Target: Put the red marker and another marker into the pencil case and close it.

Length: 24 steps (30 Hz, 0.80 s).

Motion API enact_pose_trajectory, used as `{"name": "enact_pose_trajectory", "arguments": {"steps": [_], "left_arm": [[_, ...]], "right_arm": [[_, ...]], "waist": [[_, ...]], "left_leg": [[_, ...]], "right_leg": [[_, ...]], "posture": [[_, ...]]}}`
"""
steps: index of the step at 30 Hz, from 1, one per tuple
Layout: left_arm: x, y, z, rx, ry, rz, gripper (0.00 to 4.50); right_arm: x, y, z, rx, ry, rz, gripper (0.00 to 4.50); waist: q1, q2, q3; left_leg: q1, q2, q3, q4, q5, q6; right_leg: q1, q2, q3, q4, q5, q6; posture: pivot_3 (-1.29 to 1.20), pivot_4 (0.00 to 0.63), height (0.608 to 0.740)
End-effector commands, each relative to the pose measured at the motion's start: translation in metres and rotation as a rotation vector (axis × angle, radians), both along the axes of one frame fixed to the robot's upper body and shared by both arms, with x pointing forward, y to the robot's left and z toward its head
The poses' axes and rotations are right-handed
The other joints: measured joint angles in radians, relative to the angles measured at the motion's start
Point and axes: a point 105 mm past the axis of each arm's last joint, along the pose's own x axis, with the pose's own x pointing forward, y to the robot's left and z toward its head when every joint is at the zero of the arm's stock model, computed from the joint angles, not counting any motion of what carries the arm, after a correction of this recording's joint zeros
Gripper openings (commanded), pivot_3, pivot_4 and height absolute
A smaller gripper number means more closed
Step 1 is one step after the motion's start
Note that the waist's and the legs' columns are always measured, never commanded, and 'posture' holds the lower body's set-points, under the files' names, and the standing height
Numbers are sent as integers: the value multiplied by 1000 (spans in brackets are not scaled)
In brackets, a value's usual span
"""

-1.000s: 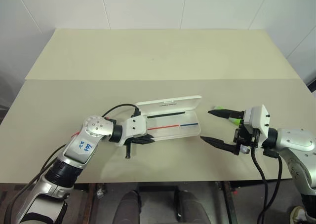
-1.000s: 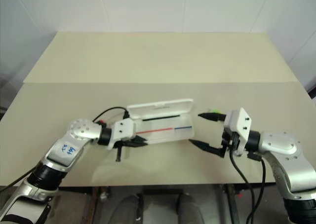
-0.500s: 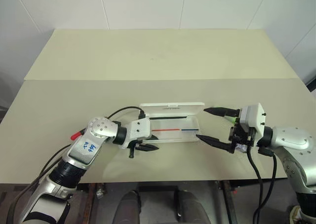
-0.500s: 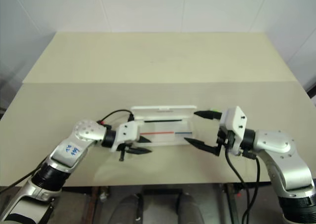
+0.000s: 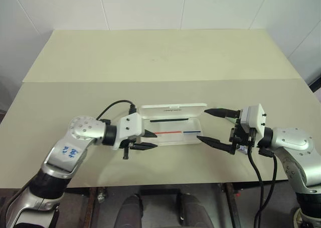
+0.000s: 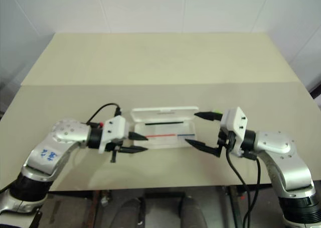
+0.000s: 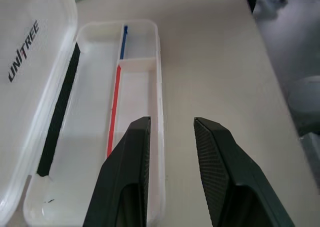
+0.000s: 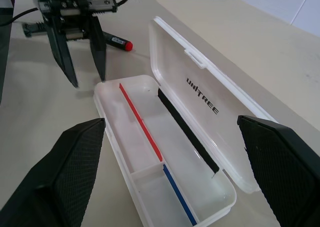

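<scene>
White plastic pencil case (image 5: 173, 125), open, empty; both claws, left (image 5: 148, 140) and right (image 5: 215, 126), released: red marker (image 8: 116, 40), 9 o'clock, risks rolling if grazed.

Left gripper (image 5: 149, 140) pointing right, fingers slightly parted, empty. Right gripper (image 5: 212, 126) pointing left, fingers spread wide, empty.

Tabletop (image 5: 160, 57): pale beige, spans the middle of the frame from left to right.
Seam: a straight line runs across the tabletop above centre.
Wall (image 5: 150, 7): white panels with thin joints, along the top.
</scene>
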Motion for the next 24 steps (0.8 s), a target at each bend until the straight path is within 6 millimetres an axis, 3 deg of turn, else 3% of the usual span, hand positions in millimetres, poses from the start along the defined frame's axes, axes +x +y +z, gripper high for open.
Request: {"name": "enact_pose_trajectory", "arguments": {"steps": [1,7,10,16,21,24], "left_arm": [[-12,15,13,-54,-33,12,1481],[-30,54,5,-119,-35,148,3324],[-37,61,5,-162,-66,200,4363],[-38,86,17,-260,-222,447,4474],[-40,143,18,-247,-293,727,4474],[-39,169,13,-183,-308,800,4474]], "right_arm": [[0,-5,13,-5,-49,6,4500],[-6,-11,25,-23,-63,18,4500],[-9,-12,28,-29,-65,21,4500],[-8,-7,35,-21,-74,35,4500],[-3,1,40,0,-91,63,4500],[-1,5,39,6,-88,81,4500]], "waist": [[-6,0,0],[-17,0,0],[-14,0,0],[-14,-1,0],[-21,-2,-1],[-20,-2,-1]], "left_leg": [[0,0,0,0,0,0],[0,0,1,0,0,0],[1,1,1,0,0,0],[1,0,3,1,0,0],[3,1,4,1,0,1],[3,1,4,1,0,1]], "right_leg": [[0,0,0,0,0,0],[0,-1,0,0,0,-1],[0,-2,-1,0,-6,-12],[1,-4,0,-1,-6,-12],[1,-3,0,-1,-6,-13],[1,-3,0,-1,-6,-13]], "posture": [[0,150,740],[0,150,740],[0,150,740],[0,150,740],[0,150,740],[0,150,740]]}}
